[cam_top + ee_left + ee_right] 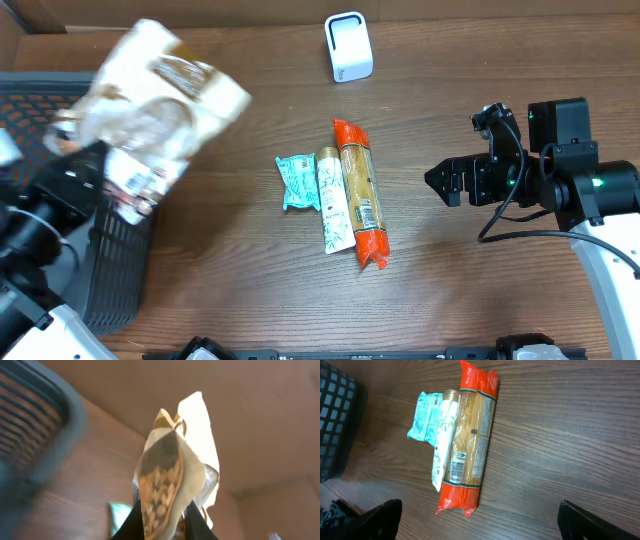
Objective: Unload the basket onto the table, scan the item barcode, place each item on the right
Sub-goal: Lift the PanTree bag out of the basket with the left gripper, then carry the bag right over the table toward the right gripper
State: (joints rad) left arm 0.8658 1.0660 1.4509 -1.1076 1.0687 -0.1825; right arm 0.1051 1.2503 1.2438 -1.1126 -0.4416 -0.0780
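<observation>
- Left gripper [162, 524] is clenched on the bottom of a snack bag [160, 90], one black finger on each side of it.
- That bag is white and beige with a brown picture panel. It's up in the air, tilted, over the left edge of the table [230, 290], and blurry in the overhead view.
- Right under the bag and the left arm there's a black mesh basket [110, 270] sitting at the table's left edge. The arm and bag cover most of the inside, so I can't tell what's in it, if anything.
- Three more packs lie side by side in the middle of the table, each touching the next: a small teal packet [295, 181], a slim cream-and-green pack [333, 200], and a long pack with orange ends [360, 195].
- A little white scanner [348, 47] stands near the far edge, well apart from the bag.
- Right gripper [437, 184] hangs over the right side of the table with its jaws spread wide, nothing in them, pointing toward the three packs.
</observation>
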